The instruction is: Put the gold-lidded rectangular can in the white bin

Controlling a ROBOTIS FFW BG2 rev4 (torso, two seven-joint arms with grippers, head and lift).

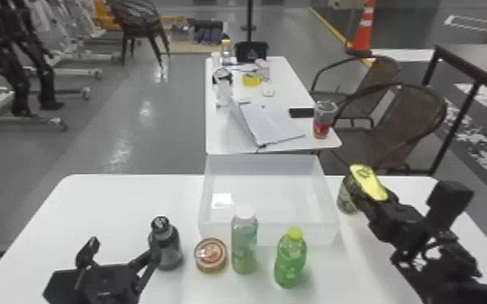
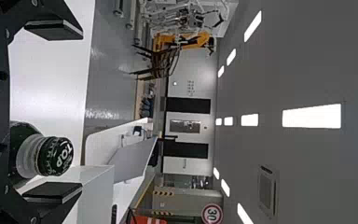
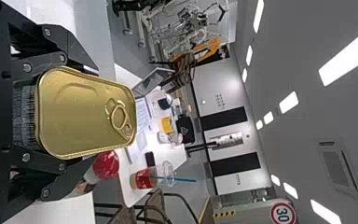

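Gold lid (image 1: 368,182) at right of head view: holds rectangular can (image 3: 77,113) between part-closed fingers of right gripper (image 3: 91,115); apparently at transfer step, must carry leftward over white bin (image 1: 263,165), lower, release.

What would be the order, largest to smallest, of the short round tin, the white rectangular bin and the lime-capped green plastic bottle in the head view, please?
1. White rectangular bin
2. Lime-capped green plastic bottle
3. Short round tin

Before the bin (image 1: 319,234) on the table (image 1: 93,210), a tin (image 1: 210,255) sits between two bottles (image 1: 244,247).
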